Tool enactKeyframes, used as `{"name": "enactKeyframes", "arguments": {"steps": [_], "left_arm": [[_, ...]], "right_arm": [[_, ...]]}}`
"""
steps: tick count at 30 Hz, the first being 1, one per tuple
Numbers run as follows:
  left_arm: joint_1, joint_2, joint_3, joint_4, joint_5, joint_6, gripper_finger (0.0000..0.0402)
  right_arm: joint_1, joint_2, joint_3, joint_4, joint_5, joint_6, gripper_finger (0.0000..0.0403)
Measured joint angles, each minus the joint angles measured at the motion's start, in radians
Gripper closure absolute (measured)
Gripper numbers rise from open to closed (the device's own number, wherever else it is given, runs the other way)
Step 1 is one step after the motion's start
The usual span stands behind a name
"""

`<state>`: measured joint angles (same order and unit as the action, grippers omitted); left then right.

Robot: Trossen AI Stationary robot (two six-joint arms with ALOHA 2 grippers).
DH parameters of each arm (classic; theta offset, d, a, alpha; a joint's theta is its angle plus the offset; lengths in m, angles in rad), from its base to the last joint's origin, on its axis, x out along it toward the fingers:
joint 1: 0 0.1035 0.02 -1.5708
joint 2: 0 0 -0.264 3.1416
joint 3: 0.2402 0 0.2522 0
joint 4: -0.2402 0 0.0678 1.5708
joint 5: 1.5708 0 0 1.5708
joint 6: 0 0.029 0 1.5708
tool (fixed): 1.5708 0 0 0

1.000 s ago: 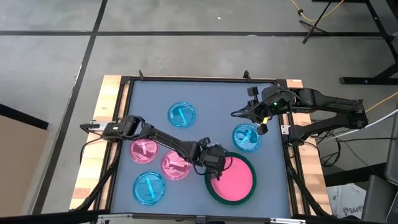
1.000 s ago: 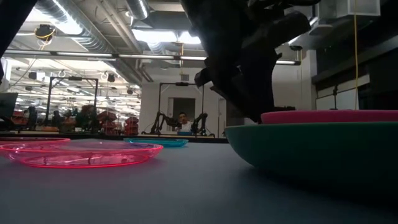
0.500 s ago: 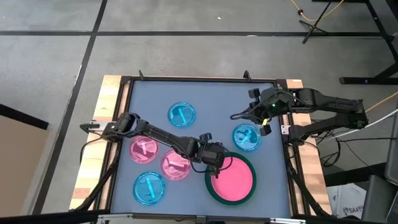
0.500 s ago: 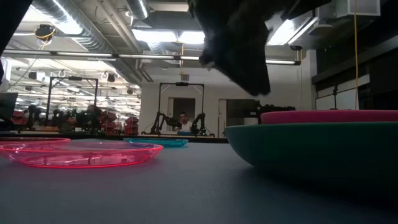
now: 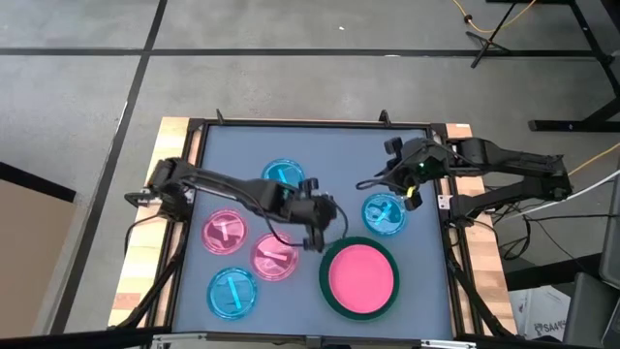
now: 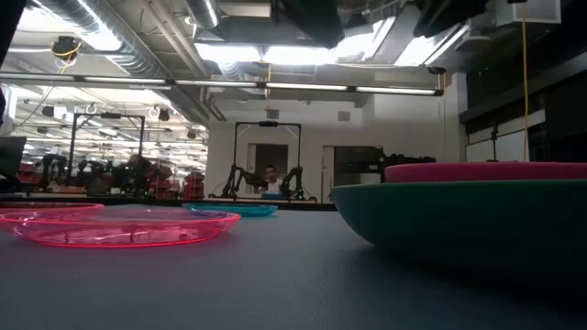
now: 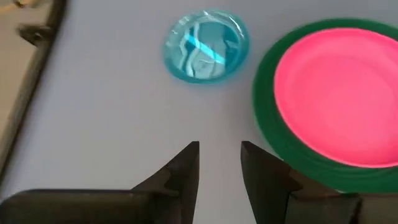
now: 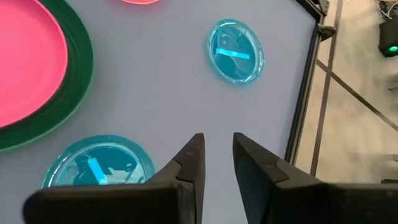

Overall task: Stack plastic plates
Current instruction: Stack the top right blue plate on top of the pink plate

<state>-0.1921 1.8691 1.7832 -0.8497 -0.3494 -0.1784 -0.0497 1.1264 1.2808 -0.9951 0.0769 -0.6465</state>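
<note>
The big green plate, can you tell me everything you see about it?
The big green plate is round, dark green and looks like smooth plastic. It lies flat on the grey table, near the front edge on the right side. A smaller pink plate sits inside it, so only a green ring shows around the pink. From table height its rim curves up like a shallow bowl. No gripper touches it.

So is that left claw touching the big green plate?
Apart. In the left wrist view the left gripper hangs empty above bare table beside the green plate.
</note>
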Motion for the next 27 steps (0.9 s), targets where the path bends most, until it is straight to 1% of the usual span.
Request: {"name": "enactKeyframes", "arguments": {"steps": [6,9,11,13,16,18,23,27], "left_arm": [[0.019,-0.133,0.000,-0.075,-0.053,0.056,0.0290],[0.017,-0.207,-0.053,-0.069,-0.062,0.059,0.0290],[0.017,-0.263,-0.127,-0.048,-0.065,0.056,0.0290],[0.014,-0.326,-0.232,0.001,-0.071,0.041,0.0290],[0.011,-0.425,-0.405,0.135,-0.065,0.031,0.0290],[0.011,-0.487,-0.519,0.221,-0.039,0.029,0.0290],[0.013,-0.599,-0.743,0.421,0.004,0.023,0.0290],[0.013,-0.646,-0.877,0.525,0.011,-0.016,0.0290]], "right_arm": [[-0.064,0.025,0.000,-0.007,-0.026,-0.015,0.0329],[-0.099,0.037,0.000,-0.014,-0.027,-0.023,0.0329],[-0.124,0.039,-0.004,-0.019,-0.035,-0.038,0.0329],[-0.141,0.036,-0.029,0.005,-0.035,-0.039,0.0329],[-0.172,0.034,-0.081,0.001,-0.042,-0.040,0.0329],[-0.191,0.031,-0.119,0.010,-0.043,-0.040,0.0329],[-0.252,0.032,-0.244,0.065,-0.050,-0.041,0.0329],[-0.320,0.032,-0.337,0.125,-0.159,-0.041,0.0329]]}}
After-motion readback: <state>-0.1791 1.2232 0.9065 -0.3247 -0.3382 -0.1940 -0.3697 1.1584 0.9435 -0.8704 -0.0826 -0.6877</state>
